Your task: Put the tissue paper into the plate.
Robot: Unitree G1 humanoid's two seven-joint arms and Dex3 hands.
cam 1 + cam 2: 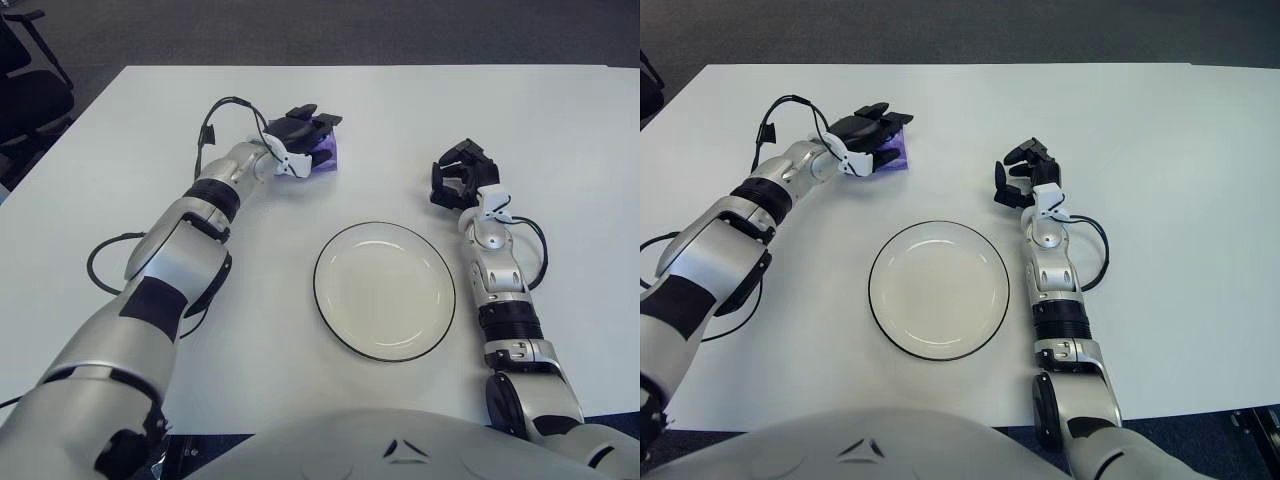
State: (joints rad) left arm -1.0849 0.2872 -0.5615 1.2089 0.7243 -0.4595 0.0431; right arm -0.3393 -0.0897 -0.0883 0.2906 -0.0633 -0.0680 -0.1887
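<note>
A purple tissue pack (pixel 326 152) lies at the far centre-left of the white table (pixel 560 120). My left hand (pixel 302 140) covers it, black fingers stretched out over its top and the thumb against its near side, so only the pack's right part shows. The empty white plate (pixel 385 295) with a dark rim sits nearer to me, right of and below the pack. My right hand (pixel 460 182) shows just beyond the plate's right edge, fingers loosely bent around nothing.
A black office chair (pixel 25 90) stands off the table's far left corner. Black cables (pixel 100 275) loop beside my left arm. Dark floor lies beyond the table's far edge.
</note>
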